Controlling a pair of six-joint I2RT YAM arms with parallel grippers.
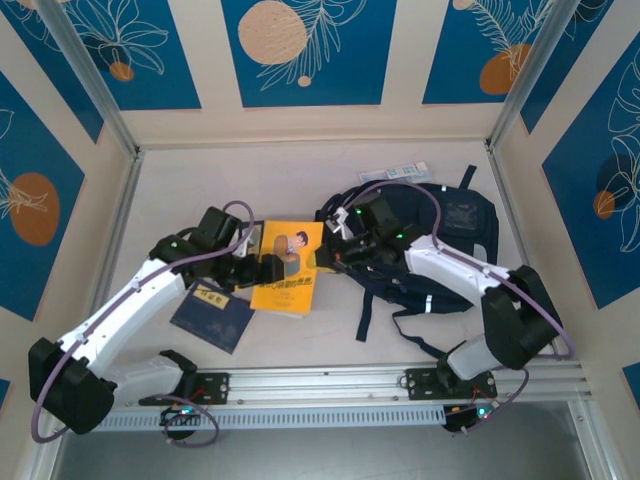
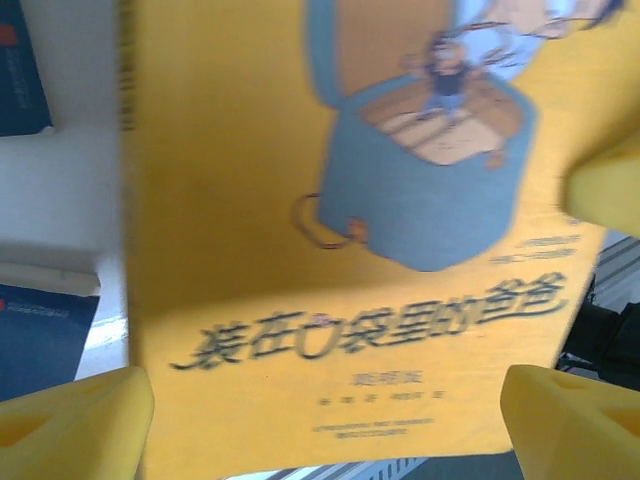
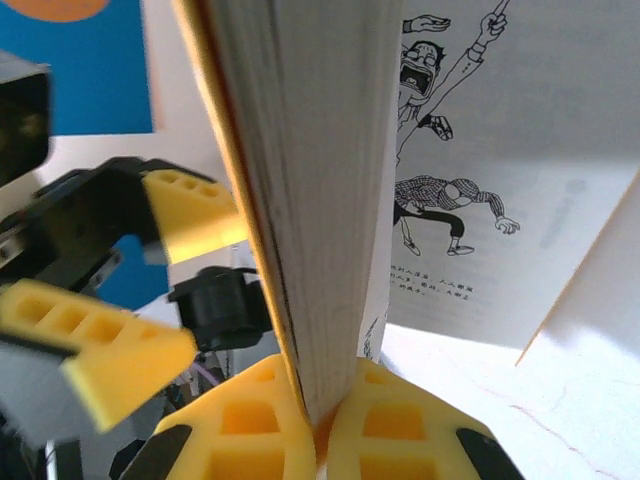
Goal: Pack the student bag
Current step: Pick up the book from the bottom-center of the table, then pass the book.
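Pinched the yellow paperback book (image 1: 287,265) by its page edge in the right gripper (image 3: 322,425), jaws clamped tight. Stood the left gripper (image 2: 325,420) wide apart across the cover, gripping nothing. Saw the large dark navy striped fabric backpack (image 1: 455,225) lying right of the book, under the right arm, on the white table (image 1: 300,180).

arms (image 1: 130,300): white shells, black joints | cables (image 1: 244,212): purple loops | end effector fingers (image 3: 250,420): yellow, gridded pockets
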